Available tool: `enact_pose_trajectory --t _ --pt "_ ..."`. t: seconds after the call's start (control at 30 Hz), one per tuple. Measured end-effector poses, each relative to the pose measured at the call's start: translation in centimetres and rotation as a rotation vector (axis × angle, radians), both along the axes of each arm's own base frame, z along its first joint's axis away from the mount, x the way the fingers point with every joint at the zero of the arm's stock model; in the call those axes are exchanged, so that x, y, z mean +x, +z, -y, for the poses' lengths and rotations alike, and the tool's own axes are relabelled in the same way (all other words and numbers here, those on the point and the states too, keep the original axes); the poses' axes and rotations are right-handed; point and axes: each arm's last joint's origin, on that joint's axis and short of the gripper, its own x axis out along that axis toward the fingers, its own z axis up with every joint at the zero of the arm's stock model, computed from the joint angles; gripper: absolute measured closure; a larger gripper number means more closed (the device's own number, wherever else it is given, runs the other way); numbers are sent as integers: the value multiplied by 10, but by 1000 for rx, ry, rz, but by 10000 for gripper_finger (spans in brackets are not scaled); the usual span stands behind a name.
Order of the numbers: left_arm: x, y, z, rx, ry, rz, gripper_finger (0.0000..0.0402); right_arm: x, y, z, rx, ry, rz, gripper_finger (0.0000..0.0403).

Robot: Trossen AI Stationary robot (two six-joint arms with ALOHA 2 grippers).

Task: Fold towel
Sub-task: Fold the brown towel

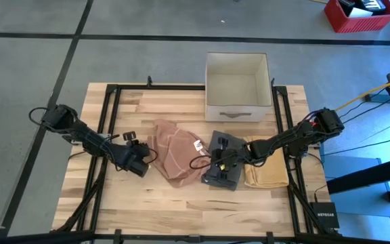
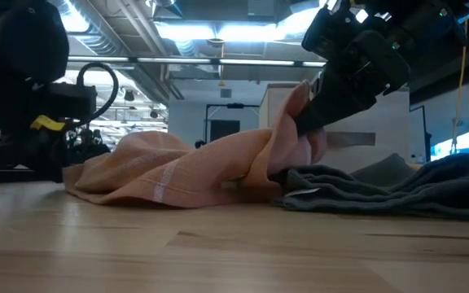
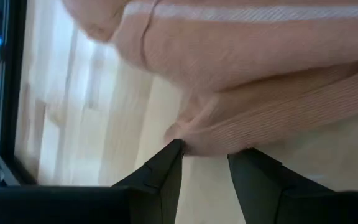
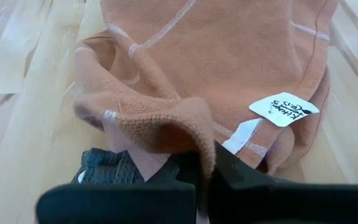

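One camera hangs overhead, looking straight down on the whole surface [image 1: 181, 203] and both arms. Another sits at surface height, looking level across toward the room behind. Each wrist camera looks forward past its own pincer, very close to the pink towel [image 1: 176, 154]. All four views share that towel; the low and right wrist views also share the grey towel [image 2: 397, 191].

On the table [image 1: 181, 203], a towel [image 1: 175, 159] lies near the middle. Just right of it lies a second towel [image 1: 225, 161], and right of that a third [image 1: 268, 173]. A box [image 1: 237, 87] stands behind them at the far edge. The left gripper [image 1: 143, 161] sits at the first towel's left edge; the right gripper [image 1: 212, 163] is at its right edge.
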Motion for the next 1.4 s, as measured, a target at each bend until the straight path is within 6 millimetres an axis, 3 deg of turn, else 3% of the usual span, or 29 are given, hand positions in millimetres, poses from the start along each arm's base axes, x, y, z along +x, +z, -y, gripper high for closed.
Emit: enact_pose_trajectory --t 0.2,0.43,0.63,0.7,0.8,0.93,1.1,1.2,1.3,1.4 --pt "3 6 0 30 10 12 279 0 0 0 4 -3 0 393" --pt "1 -5 -5 51 -10 38 284 1 1 0 -3 3 10 393" --pt "10 -2 0 -30 4 111 386 1 1 0 -13 1 11 393" --pt "17 10 6 -113 16 117 390 1 1 0 -22 8 12 393" --pt "23 40 15 -235 33 87 393 -1 10 1 -21 13 45 393" --pt "22 107 24 -356 74 111 396 -5 33 3 -85 7 126 393" --pt "-2 205 23 -516 87 343 399 -9 61 12 -172 -78 218 393" --pt "-24 251 17 -604 65 541 397 -9 73 20 -125 -148 255 393" --pt "-47 278 6 -635 46 686 399 -8 80 29 -76 -207 247 393" --pt "-65 284 -5 -645 66 732 398 -9 77 41 -62 -266 190 393"
